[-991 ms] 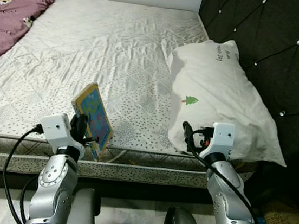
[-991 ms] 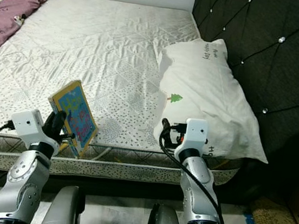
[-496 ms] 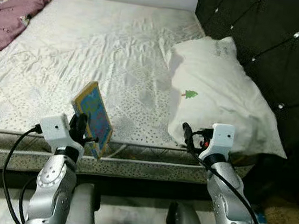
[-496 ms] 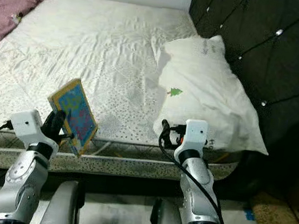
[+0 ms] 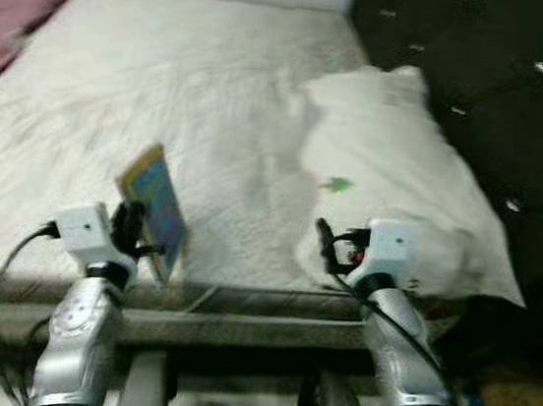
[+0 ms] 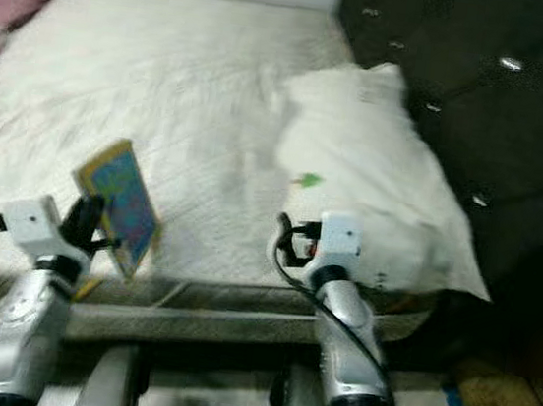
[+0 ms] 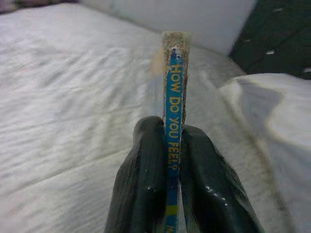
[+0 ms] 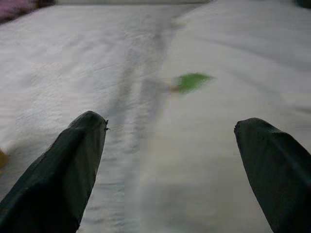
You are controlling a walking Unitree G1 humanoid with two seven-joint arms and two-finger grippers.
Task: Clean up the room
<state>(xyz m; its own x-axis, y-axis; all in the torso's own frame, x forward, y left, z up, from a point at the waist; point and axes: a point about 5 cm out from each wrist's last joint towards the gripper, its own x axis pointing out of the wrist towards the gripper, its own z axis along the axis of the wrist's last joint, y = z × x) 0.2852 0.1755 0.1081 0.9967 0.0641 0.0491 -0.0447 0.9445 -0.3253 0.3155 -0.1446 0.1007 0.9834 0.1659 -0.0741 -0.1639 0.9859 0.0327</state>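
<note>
Left wrist view shows you the left pincer (image 7: 170,170) clamping a book (image 7: 174,97); right pincer (image 8: 170,165) gapes empty; putting away remains.

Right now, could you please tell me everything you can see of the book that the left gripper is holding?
The book is thin and flat, with a yellow-bordered cover printed in blue and mixed colours. Its blue spine carries yellow lettering, HOW DO YOU FEEL?, and its top corner looks worn and frayed, like cardboard. It stands upright, slightly tilted, above the near edge of the mattress. The left gripper is shut on its lower part, one black finger on each face. The head views are blurred, so cover details are unclear.
</note>
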